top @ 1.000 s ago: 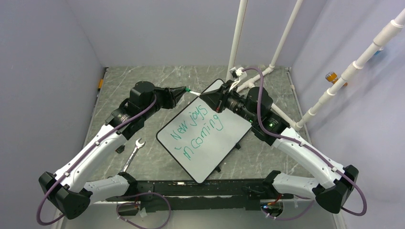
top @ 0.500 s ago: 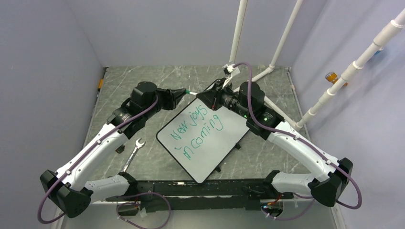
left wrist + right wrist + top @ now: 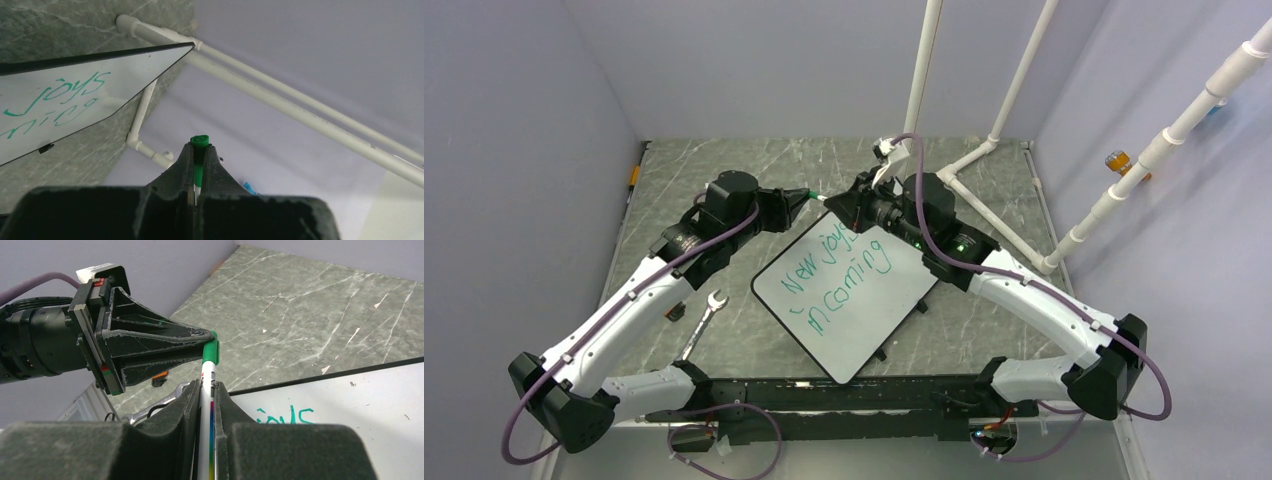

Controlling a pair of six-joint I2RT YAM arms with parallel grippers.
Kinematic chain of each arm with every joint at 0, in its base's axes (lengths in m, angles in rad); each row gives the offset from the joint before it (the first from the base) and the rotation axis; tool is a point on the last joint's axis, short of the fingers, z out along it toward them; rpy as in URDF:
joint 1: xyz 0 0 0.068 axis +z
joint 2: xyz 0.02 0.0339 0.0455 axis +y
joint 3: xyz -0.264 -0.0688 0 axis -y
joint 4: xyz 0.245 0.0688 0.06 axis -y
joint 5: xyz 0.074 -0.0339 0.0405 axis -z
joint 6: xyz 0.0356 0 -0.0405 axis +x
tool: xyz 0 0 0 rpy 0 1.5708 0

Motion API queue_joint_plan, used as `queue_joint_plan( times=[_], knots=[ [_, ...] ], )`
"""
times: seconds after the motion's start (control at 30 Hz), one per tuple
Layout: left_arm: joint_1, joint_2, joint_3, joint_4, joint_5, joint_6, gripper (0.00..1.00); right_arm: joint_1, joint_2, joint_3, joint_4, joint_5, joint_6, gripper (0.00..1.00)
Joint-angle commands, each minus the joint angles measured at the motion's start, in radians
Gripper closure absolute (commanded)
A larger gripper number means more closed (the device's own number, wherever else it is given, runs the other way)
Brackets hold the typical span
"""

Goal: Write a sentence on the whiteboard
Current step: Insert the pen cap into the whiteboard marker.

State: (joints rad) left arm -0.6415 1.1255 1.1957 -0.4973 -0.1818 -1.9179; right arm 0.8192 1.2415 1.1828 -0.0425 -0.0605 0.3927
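The right arm now reaches further left than a second ago, so the right gripper (image 3: 844,203) sits just beside the left gripper (image 3: 808,196). Earlier a longer stretch of pen showed between them. The left arm is almost where it was.

The whiteboard (image 3: 869,325) lies flat and cornerwise on the grey table (image 3: 724,170) between the two arms, unmoved. The sentence (image 3: 834,272) "New joys incoming" runs across it in green.

From overhead we cannot read either grip. The left wrist view shows that gripper's fingers pinched tight on the green cap (image 3: 199,150). The right wrist view shows its own fingers closed narrowly around the white marker (image 3: 206,395), whose end sits in that cap. The overhead view shows us the wrench (image 3: 704,318) lying left of the board.
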Motion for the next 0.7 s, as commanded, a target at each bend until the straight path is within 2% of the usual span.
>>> queue_joint_plan(
  times=[0.0,0.23,0.67],
  knots=[
    [-0.046,-0.004,0.063,0.031,0.036,-0.012,1.0,0.036,0.044,0.032,0.038,0.058,-0.012,1.0],
    [-0.068,0.013,0.075,0.109,0.051,0.075,1.0,0.045,0.053,-0.011,0.115,0.146,0.05,1.0],
    [-0.114,-0.017,0.044,0.204,0.006,0.128,1.0,0.028,0.052,-0.071,0.297,0.12,0.225,1.0]
  ],
)
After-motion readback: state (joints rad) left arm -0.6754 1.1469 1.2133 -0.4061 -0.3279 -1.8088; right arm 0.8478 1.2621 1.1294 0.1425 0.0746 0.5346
